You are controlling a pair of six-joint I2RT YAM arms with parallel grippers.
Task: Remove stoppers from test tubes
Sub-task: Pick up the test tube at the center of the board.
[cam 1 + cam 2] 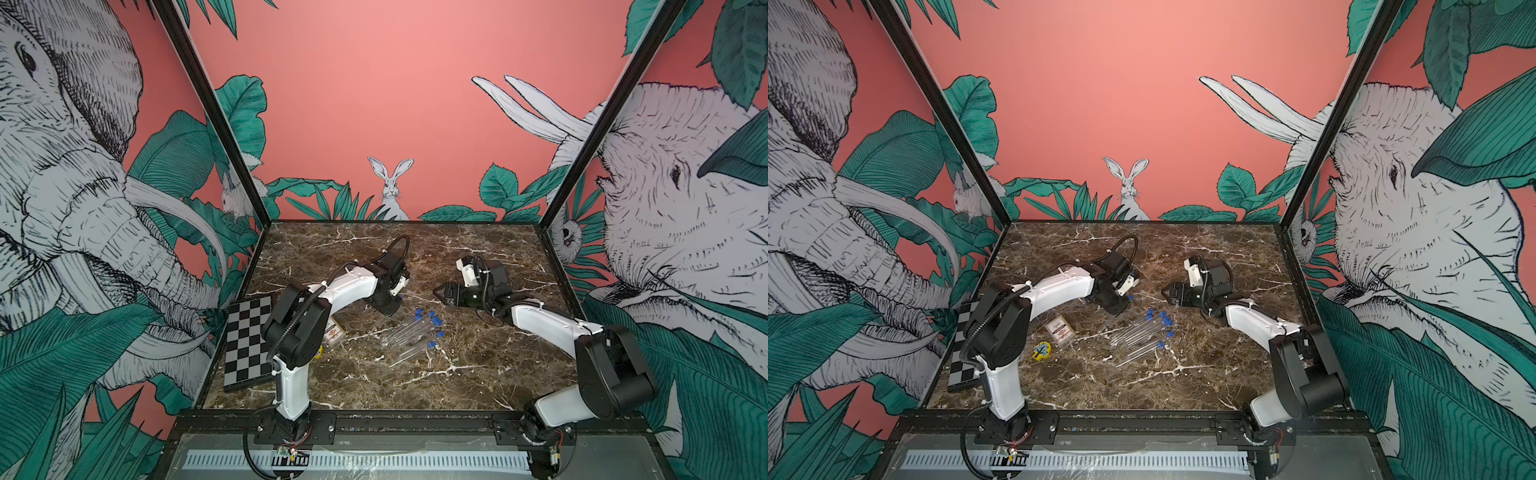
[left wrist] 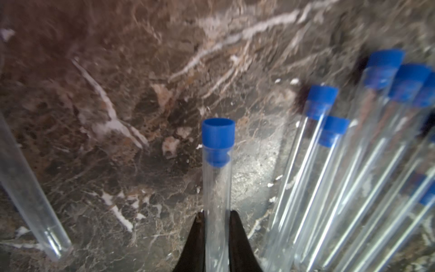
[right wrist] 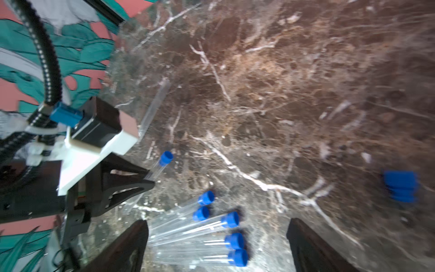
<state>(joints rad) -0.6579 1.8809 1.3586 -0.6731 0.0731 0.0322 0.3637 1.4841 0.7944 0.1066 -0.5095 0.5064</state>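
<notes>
My left gripper (image 2: pixel 216 214) is shut on a clear test tube (image 2: pixel 216 188), its black fingertips (image 2: pixel 200 226) pressing both sides. A blue stopper (image 2: pixel 218 134) sits in that tube's mouth, which sticks out past the jaws. In both top views this gripper (image 1: pixel 390 305) hangs low over the table's middle, with the stopper (image 1: pixel 1131 297) just showing. A pile of several stoppered test tubes (image 1: pixel 409 332) lies beside it. My right gripper (image 3: pixel 217 221) is open and empty, hovering over the pile (image 3: pixel 188 235). It faces the left gripper (image 3: pixel 141 181) and the held tube (image 3: pixel 155 172).
An unstoppered tube (image 2: pixel 30 188) lies apart from the pile. A loose blue stopper (image 3: pixel 400 186), blurred, rests on the marble. A checkerboard (image 1: pixel 245 340) lies at the table's left edge, with a clear card case (image 1: pixel 1061 328) and a small yellow object (image 1: pixel 1041 350) near the left arm.
</notes>
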